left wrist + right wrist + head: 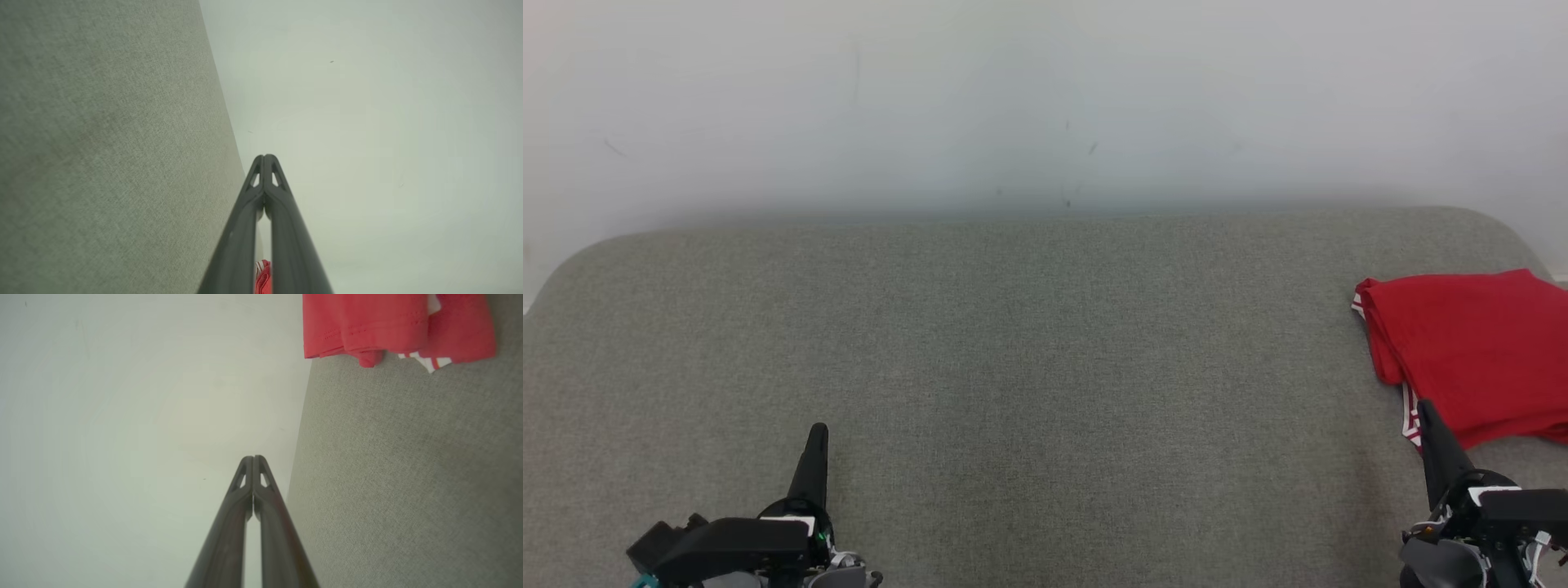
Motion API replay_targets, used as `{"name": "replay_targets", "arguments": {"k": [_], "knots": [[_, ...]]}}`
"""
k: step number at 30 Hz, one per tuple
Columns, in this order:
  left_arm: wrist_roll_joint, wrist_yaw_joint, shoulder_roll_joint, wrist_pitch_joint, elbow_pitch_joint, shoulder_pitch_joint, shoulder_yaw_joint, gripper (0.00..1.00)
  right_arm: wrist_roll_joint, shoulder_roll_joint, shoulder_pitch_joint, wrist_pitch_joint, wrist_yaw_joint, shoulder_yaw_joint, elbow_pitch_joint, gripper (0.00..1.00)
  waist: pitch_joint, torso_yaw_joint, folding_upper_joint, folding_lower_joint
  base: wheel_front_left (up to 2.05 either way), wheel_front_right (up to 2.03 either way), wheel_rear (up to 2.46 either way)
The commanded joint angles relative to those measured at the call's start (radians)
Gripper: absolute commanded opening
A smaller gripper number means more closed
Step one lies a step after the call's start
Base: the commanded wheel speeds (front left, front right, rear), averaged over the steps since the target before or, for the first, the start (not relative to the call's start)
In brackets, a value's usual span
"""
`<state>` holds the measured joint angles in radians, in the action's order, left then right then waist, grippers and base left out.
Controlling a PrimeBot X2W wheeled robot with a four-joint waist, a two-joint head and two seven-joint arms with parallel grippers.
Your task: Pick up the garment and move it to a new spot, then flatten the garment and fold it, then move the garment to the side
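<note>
A folded red garment with white striped trim lies at the right edge of the grey fabric surface. It also fills the upper right of the right wrist view as the red garment, and a sliver of the garment peeks between the left fingers. My right gripper is shut and empty at the lower right, its tip just in front of the garment's near edge. My left gripper is shut and empty at the lower left, far from the garment. Both wrist views show the fingertips pressed together, left gripper and right gripper.
A pale wall rises behind the grey surface's rounded far edge. A wide stretch of bare grey fabric lies between the two grippers.
</note>
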<state>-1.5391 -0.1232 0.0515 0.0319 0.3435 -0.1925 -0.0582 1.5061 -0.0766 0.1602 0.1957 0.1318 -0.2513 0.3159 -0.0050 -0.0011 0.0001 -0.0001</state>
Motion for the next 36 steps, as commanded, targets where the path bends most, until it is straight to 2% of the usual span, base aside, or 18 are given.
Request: {"name": "replay_targets", "arguments": {"k": [1, 13, 36], "knots": [[-0.026, -0.004, -0.002, -0.007, 0.004, -0.023, 0.004, 0.0, 0.024, 0.004, 0.015, 0.012, -0.002, -0.009, 0.004, 0.0, 0.003, 0.0, -0.0001, 0.0001, 0.0, 0.0, 0.0], [-0.104, -0.01, -0.002, -0.018, 0.018, -0.044, 0.006, 0.0, 0.092, 0.012, 0.035, 0.039, -0.002, -0.03, 0.019, 0.0, 0.015, 0.001, -0.0001, 0.0001, 0.0, 0.0, 0.0], [-0.103, -0.009, -0.002, -0.016, 0.017, -0.041, 0.003, 0.0, 0.081, 0.015, 0.035, 0.042, -0.002, -0.034, 0.018, 0.0, 0.015, 0.001, -0.0001, 0.0001, 0.0, 0.0, 0.0]]}}
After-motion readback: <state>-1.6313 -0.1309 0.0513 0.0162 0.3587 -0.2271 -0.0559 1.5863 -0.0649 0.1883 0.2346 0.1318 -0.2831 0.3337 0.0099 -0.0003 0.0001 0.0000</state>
